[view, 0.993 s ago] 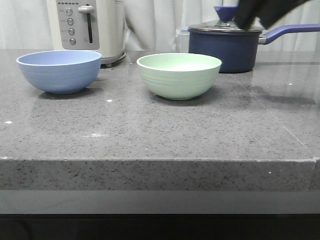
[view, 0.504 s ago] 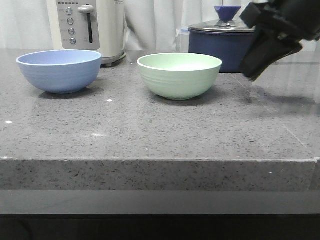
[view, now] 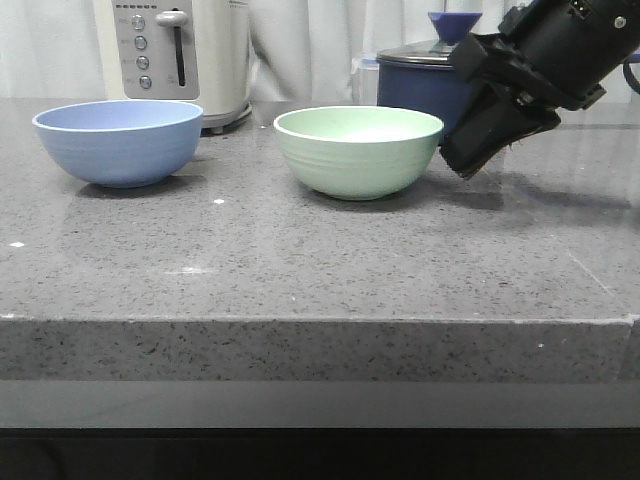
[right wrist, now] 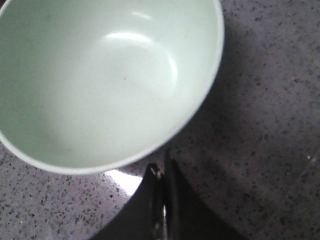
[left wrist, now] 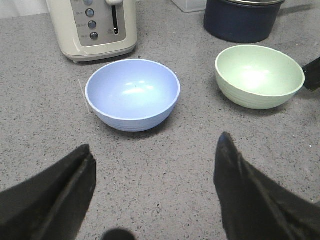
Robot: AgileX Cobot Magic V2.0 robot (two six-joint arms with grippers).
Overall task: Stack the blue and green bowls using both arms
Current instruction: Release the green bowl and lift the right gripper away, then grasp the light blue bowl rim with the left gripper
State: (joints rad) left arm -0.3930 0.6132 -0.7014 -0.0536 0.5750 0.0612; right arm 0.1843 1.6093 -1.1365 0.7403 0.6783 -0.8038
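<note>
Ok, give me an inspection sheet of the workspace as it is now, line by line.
Surface: grey speckled stone counter, dry, a few pale specks.
Job's things: blue bowl and green bowl both upright, empty, apart, not stacked.
Clutter: toaster behind the blue bowl; dark blue lidded saucepan behind the green bowl.
Grippers: right gripper beside the green bowl's rim, fingers together, holding nothing; left gripper open, above the counter short of the blue bowl.
Cables: a bit of black cable by the right arm.
Surroundings: pale curtain behind the counter.

Open counter between bowls, toaster and saucepan crowding behind
</note>
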